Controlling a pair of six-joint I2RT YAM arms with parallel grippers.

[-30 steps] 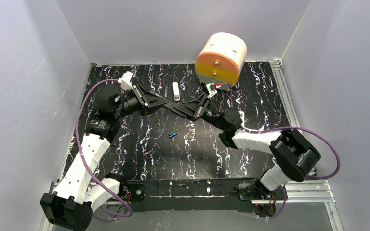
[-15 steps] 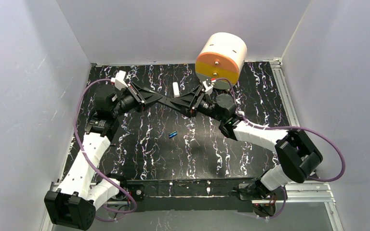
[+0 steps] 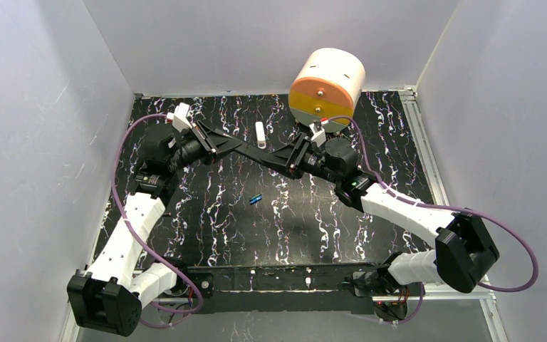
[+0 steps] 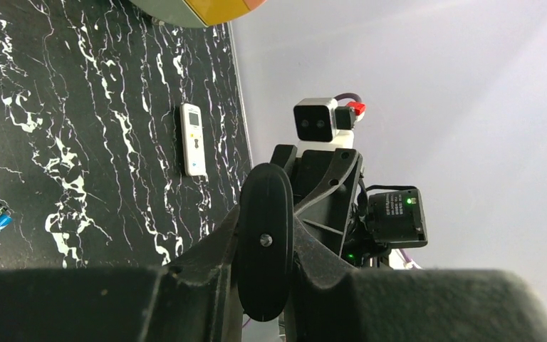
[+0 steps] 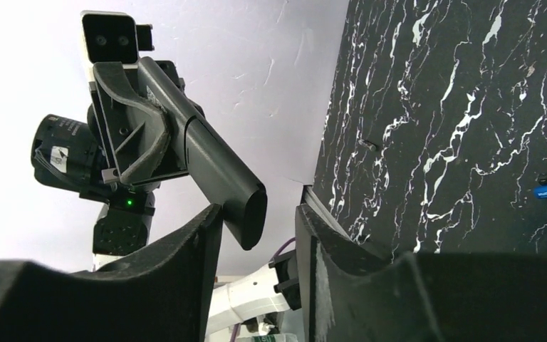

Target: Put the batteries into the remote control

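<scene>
While the left hand [image 4: 263,242] clamps the slim black remote [image 5: 217,167], the right hand [image 5: 258,221] straddles its free end, jaws half open.

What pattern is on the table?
Black with white squiggly streaks, like marble; the table shows best in the top view.

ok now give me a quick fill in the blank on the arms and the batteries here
The left gripper grips a remote whose colour is ___.
The right gripper has its jaws ___ around that remote's free end.
___ batteries lie side by side on the table.
Missing words: black; open; two.
</scene>
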